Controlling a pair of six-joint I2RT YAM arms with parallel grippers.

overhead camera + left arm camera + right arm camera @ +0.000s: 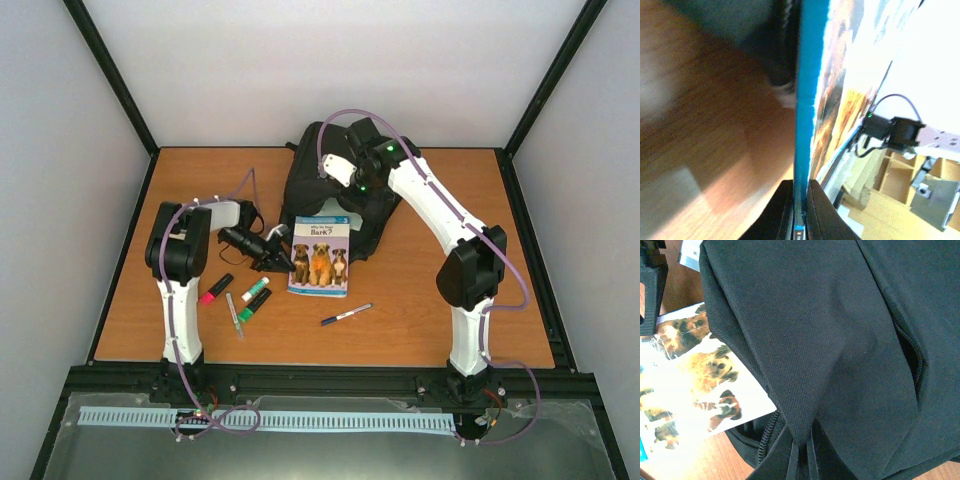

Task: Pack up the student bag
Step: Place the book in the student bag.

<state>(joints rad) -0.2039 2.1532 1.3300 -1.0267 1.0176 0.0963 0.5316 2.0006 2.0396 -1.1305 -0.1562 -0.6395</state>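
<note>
My left wrist camera shows the left end effector (800,212) clamped narrow on the blue edge of the book (809,100), a grip too small to read overhead. My right wrist camera has the right end effector (801,462) pinching a fold of the black backpack (840,340), with the book's dog cover just to its left. Overhead I see the backpack lying on the counter (430,300) beyond the book, with markers (254,304) and a pen (346,315) on the near side of the left end effector.
</note>
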